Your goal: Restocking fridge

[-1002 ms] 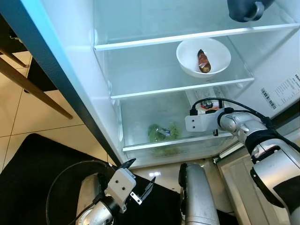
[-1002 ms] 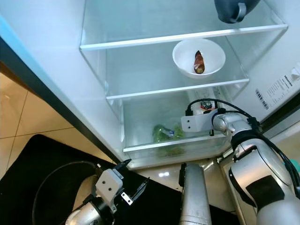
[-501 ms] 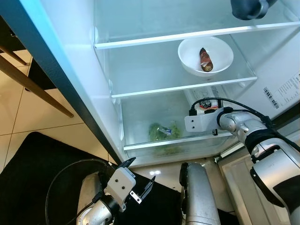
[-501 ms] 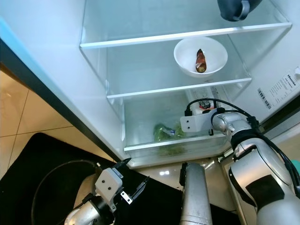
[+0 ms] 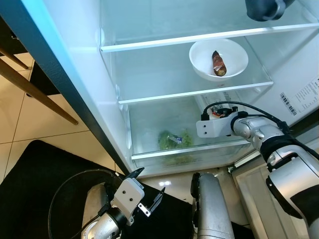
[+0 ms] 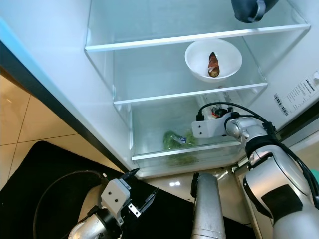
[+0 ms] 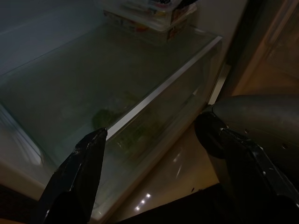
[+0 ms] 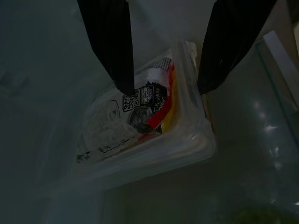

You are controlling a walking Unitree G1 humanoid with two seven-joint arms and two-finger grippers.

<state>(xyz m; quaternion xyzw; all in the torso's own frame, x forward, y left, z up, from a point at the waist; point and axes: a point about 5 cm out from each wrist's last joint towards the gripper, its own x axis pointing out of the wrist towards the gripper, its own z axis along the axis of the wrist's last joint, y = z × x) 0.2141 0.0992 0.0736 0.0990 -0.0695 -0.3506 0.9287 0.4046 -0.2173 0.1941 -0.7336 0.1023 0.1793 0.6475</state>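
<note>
The fridge stands open in front of me, with glass shelves (image 5: 194, 93). My right gripper (image 8: 166, 88) reaches onto the lowest shelf, above the crisper drawer (image 5: 189, 152). It is open, its two black fingers (image 8: 110, 42) spread just over a clear plastic food tray (image 8: 149, 135) with a white, red and yellow label. From the head, that tray (image 6: 218, 111) peeks out behind the white wrist block (image 5: 212, 128). My left gripper (image 5: 149, 182) hangs low over the black mat, open and holding nothing.
A white bowl (image 5: 234, 67) holding a brown item sits on the middle shelf, and a dark pot (image 5: 264, 7) on the top one. Leafy greens (image 5: 172, 140) lie in the drawer. Wooden chair legs (image 5: 35, 89) stand to the left. A black mat (image 5: 40, 174) covers the tiled floor.
The view has shifted slightly. My right wrist has risen a touch over the lowest shelf. The left gripper has stayed where it was.
</note>
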